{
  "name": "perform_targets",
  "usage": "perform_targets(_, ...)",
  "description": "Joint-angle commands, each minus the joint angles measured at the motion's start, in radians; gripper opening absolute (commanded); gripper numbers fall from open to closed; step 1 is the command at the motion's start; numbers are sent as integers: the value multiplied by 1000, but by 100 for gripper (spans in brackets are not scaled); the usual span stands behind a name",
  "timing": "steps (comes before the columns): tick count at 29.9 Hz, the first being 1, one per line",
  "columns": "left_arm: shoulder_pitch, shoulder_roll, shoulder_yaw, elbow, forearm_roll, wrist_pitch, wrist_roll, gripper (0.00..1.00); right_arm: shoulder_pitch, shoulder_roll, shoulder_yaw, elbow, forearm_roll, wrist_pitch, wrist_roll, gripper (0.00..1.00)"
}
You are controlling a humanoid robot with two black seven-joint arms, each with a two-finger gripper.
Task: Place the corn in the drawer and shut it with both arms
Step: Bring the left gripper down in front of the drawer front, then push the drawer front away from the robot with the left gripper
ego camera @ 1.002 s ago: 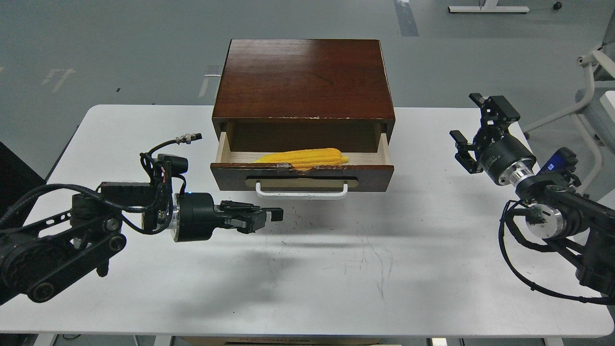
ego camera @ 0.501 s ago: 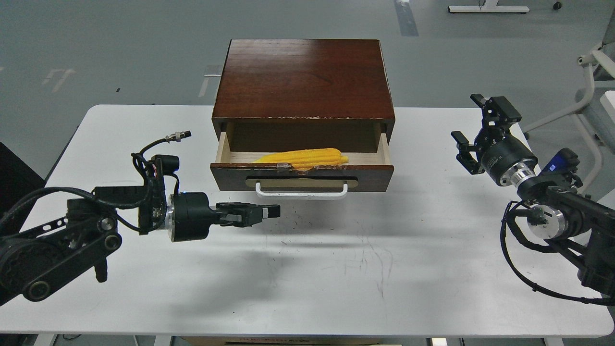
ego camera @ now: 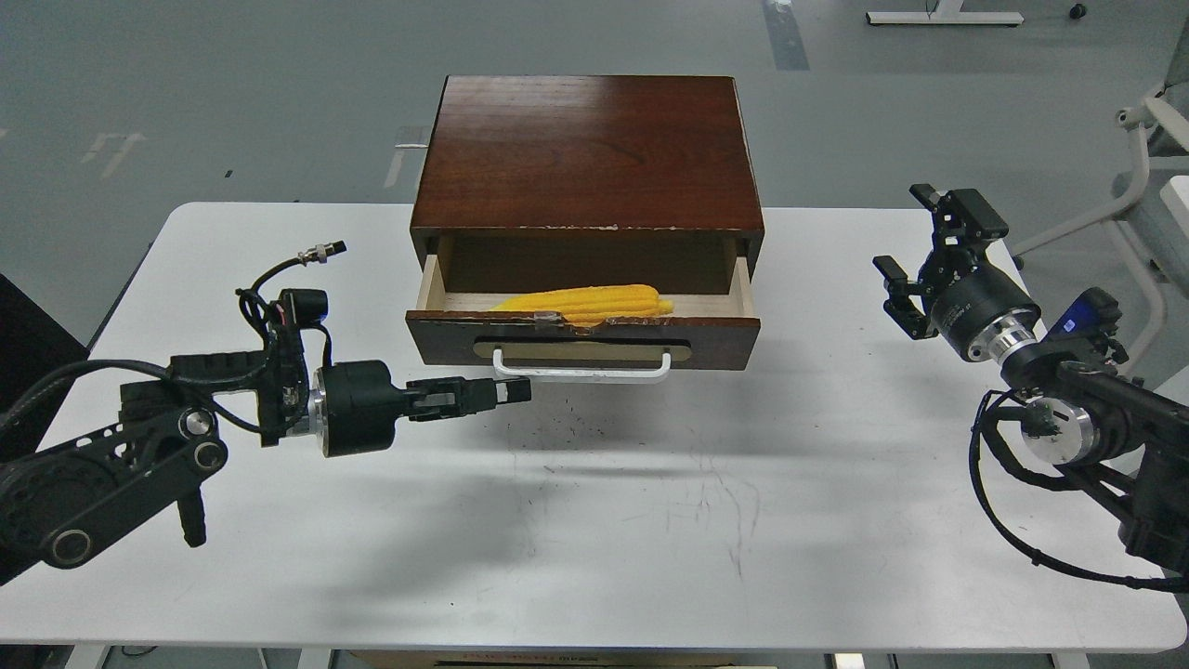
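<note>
Yellow tapered corn cob [ego camera: 587, 303] lying inside the open reddish-brown wooden drawer [ego camera: 582, 340] on the white counter [ego camera: 594, 520]. Left black two-finger tool [ego camera: 516, 391], narrow and empty, just beside the white bar handle [ego camera: 581, 371]; right black tool [ego camera: 922, 249], spread wide, well apart.

This looks like a robotics lab or test room. A plain white table [ego camera: 594, 520] stands on a wide grey floor [ego camera: 232, 93] with pale tape marks [ego camera: 113, 153], and white metal frames [ego camera: 1129, 209] of other furniture show at the right edge.
</note>
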Motion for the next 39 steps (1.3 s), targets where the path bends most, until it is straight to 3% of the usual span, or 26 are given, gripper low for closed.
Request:
perform_targets(1, -3, -1, 0, 19, -15, 0, 1, 0, 0, 3, -2, 0, 0, 0, 0, 98)
perform_targets(39, -69, -70, 1, 160, -16, 0, 10, 0, 0, -4, -3, 1, -1, 0, 0, 98)
